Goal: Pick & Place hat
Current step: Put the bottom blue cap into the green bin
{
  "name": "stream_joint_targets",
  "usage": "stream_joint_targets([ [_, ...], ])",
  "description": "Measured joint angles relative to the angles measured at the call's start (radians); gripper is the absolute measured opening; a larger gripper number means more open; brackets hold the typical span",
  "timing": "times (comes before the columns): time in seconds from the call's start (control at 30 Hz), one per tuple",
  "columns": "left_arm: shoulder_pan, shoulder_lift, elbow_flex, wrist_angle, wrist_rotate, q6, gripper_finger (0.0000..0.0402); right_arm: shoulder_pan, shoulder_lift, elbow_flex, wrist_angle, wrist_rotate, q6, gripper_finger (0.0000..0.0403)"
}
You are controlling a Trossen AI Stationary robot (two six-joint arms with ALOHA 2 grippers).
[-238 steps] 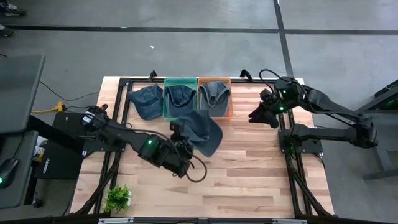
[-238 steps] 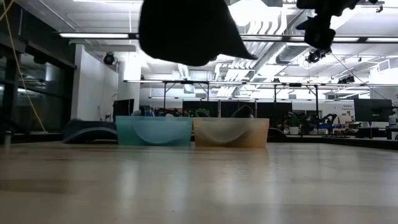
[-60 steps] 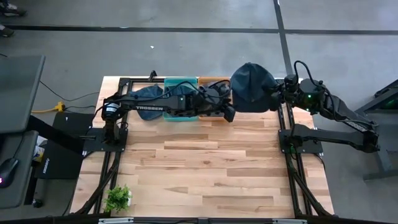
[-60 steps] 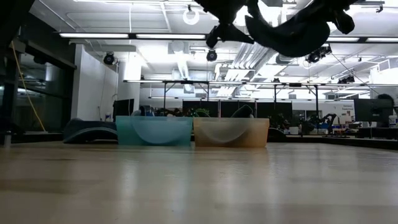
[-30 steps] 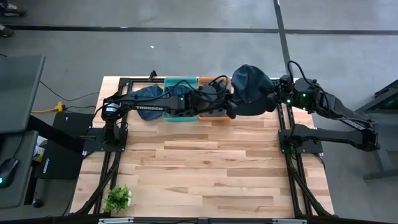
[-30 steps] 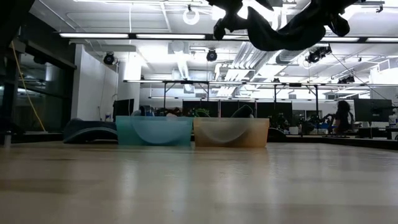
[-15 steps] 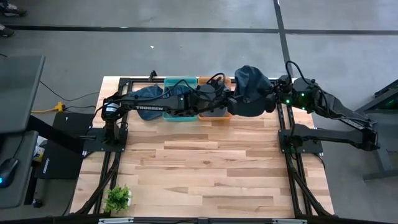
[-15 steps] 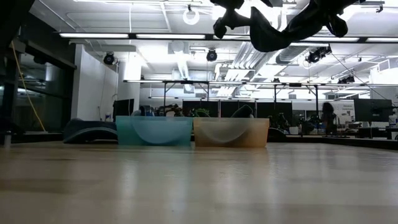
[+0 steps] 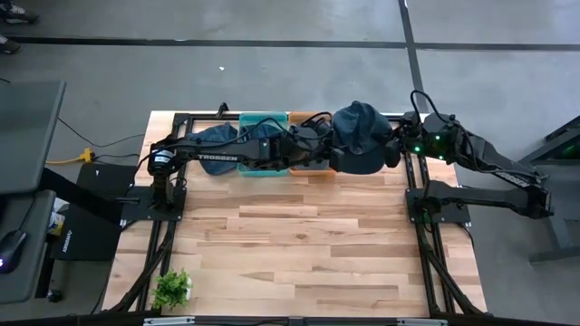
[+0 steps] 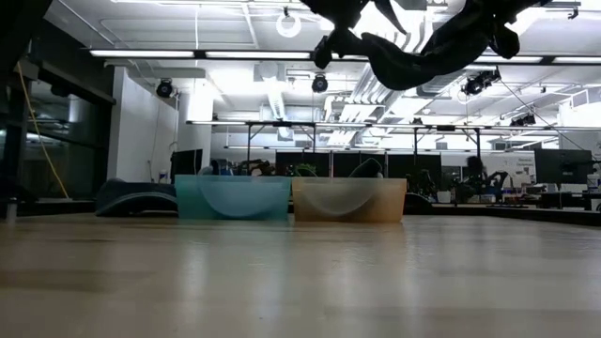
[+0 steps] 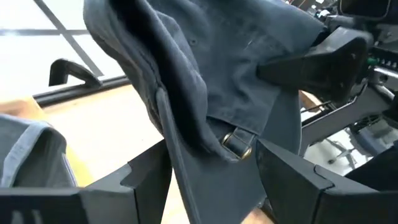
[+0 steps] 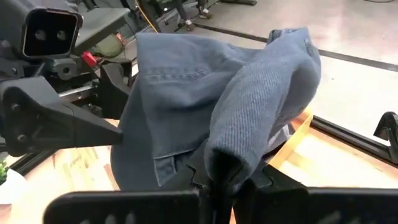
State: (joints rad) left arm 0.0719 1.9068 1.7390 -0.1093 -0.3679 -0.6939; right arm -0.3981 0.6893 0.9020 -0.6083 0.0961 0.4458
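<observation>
Pinching the hat [image 12: 211, 118] by a fold of its cloth between pressed-together fingers, right gripper [image 9: 396, 148] suspending it in the air above the table's far edge, just beside the orange bin [image 10: 348, 200], probably for a handover. Reaching across from the other side, left gripper [image 9: 333, 156] straddling the hanging strap and buckle with fingers [image 11: 149, 180] spread, not yet clamping. Farther along, teal bin [image 10: 232, 197] holding another cap.

The hat [image 9: 362, 134] held above the light wooden counter [image 9: 299, 244] is dark blue denim, beside it stand a teal bin [image 10: 232, 198] and an orange bin [image 10: 349, 200], and both arms are black.
</observation>
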Motion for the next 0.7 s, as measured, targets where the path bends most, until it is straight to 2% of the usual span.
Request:
stream_joint_targets([
  [0.3, 0.0, 0.0, 0.0, 0.032, -0.024, -0.031, 0.0225, 0.0, 0.009, 0.0, -0.01, -0.026, -0.017, 0.0019],
  [0.4, 0.006, 0.0, 0.001, 0.019, -0.05, -0.121, 0.0225, 0.0, 0.009, 0.0, -0.013, -0.057, -0.033, 0.0019],
  [0.53, 0.024, 0.0, 0.002, -0.029, -0.036, -0.237, 0.0225, 0.001, 0.01, 0.0, -0.016, -0.078, -0.05, 0.0019],
  [0.7, 0.033, 0.0, 0.002, -0.046, -0.005, -0.273, 0.0225, 0.001, 0.012, 0.0, -0.01, -0.076, -0.055, 0.0019],
])
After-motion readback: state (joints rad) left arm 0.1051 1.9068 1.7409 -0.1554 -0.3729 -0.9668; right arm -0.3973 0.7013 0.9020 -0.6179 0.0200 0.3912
